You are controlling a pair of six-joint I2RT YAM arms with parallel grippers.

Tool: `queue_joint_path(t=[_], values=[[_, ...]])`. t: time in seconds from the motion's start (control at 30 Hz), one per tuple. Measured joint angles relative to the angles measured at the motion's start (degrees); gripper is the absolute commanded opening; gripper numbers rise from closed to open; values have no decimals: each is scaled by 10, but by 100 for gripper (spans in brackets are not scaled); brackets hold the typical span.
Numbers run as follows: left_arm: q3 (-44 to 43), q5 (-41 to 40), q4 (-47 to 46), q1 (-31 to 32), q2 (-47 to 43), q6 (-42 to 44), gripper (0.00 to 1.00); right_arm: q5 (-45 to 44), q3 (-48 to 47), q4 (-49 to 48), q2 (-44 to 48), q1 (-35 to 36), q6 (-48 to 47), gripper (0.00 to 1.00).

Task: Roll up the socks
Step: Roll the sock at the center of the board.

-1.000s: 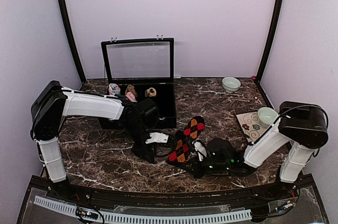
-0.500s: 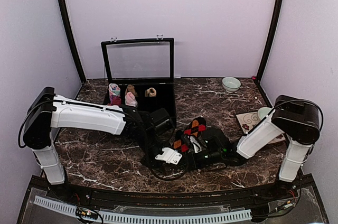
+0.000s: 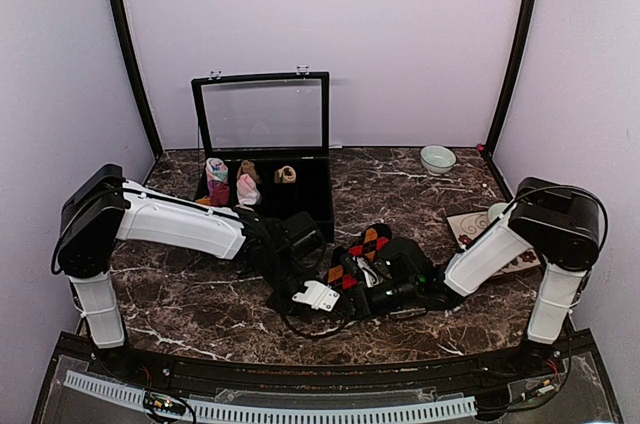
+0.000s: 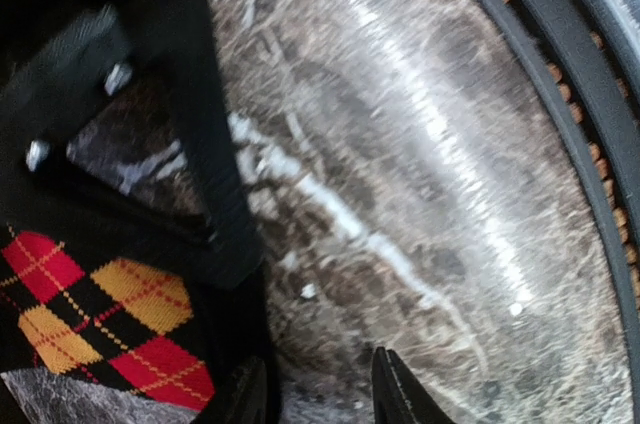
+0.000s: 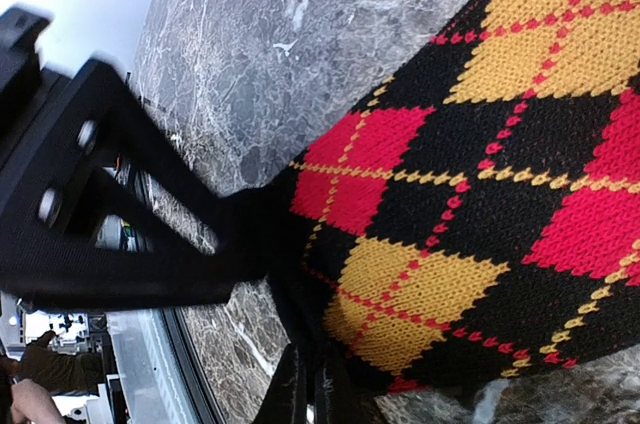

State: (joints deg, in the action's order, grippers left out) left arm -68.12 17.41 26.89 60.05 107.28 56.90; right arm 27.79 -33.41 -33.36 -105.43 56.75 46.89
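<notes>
Two arms meet at the middle of the counter's (image 3: 200,304) near edge. On the left, the left gripper (image 4: 320,396) has its jaws partly apart with bare marble between them, just beside the argyle sock (image 3: 362,247). The right gripper (image 5: 305,394) has its jaws pinched on that sock's dark edge. Such a thin pinch might slip, or the crowded grippers could collide. An open black box (image 3: 318,206) of small sock rolls (image 3: 217,176) stands toward the back-left and a bowl (image 3: 437,158) near the back-right corner, neither in the way.

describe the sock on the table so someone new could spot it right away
Find the open black case at the back of the marble table. In front of its right corner lies the sock. It is black with red and orange diamonds, unlike the small pale rolls inside the case.
</notes>
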Motion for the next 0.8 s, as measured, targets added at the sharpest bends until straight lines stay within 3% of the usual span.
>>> queue_joint_path(t=[0.5, 0.8], values=[[0, -10, -16, -28, 8, 14, 36, 11, 1, 2, -1, -5, -1, 0], [-3, 0, -14, -28, 21, 15, 31, 14, 2, 2, -2, -6, -1, 0]])
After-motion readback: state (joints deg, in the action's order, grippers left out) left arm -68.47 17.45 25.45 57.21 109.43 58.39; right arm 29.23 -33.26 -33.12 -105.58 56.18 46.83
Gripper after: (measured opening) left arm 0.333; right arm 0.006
